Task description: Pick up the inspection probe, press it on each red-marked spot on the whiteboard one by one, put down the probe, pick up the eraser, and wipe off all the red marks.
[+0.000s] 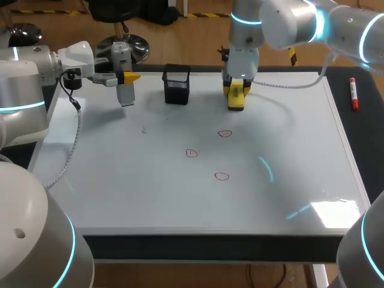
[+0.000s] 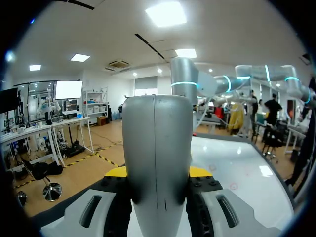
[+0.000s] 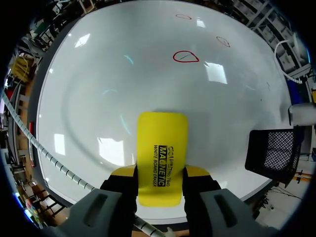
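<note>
Three red marks [image 1: 191, 153] on whiteboard [image 1: 288, 156]. Left gripper [image 2: 157, 173] clamped on probe [image 2: 157, 143], raised. Right gripper [image 3: 160, 172] clamped on eraser [image 3: 162, 148], seemingly touching whiteboard, near mesh cup [image 1: 177, 84].

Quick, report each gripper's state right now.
Left gripper: closed on the grey probe.
Right gripper: closed on the yellow eraser.

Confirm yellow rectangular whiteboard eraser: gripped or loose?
Gripped: the yellow rectangular eraser sits in the right gripper, both yellow fingertips pressing its sides. Cannot tell if it is lifted off the whiteboard.
</note>
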`<action>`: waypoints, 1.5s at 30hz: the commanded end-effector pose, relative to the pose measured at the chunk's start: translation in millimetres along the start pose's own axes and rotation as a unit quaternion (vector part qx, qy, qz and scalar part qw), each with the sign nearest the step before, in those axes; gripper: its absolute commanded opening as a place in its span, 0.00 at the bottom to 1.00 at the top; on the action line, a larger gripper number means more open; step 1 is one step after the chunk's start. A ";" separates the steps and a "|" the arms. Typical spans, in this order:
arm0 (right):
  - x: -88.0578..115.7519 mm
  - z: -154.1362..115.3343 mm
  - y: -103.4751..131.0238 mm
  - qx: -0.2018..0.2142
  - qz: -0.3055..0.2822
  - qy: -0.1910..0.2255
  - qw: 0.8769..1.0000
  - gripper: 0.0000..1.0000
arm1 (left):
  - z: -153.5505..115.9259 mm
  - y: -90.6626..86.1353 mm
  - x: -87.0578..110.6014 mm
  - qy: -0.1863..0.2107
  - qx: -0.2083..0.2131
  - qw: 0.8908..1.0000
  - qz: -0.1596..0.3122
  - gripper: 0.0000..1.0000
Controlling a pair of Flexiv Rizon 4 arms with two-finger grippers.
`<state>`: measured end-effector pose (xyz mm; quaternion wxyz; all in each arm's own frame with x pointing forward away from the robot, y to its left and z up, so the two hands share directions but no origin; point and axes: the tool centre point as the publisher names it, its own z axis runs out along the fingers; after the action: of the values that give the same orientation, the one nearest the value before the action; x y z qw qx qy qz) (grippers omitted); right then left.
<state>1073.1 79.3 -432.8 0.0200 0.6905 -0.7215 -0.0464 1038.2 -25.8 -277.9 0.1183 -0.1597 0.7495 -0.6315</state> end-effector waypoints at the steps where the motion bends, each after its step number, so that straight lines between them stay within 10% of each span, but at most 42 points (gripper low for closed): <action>1: -0.7 11.2 1.7 0.000 -0.003 0.004 1.000 0.00 | 0.3 -0.5 -0.1 -0.001 0.001 1.000 0.001 0.00; 45: 23.8 -75.2 18.5 0.017 -0.008 0.019 1.000 0.00 | 0.3 -0.5 -0.1 -0.001 0.001 1.000 0.001 0.00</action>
<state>1068.9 61.7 -365.9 0.0280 0.6968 -0.7163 -0.0261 1038.2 -25.8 -277.9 0.1183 -0.1597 0.7495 -0.6315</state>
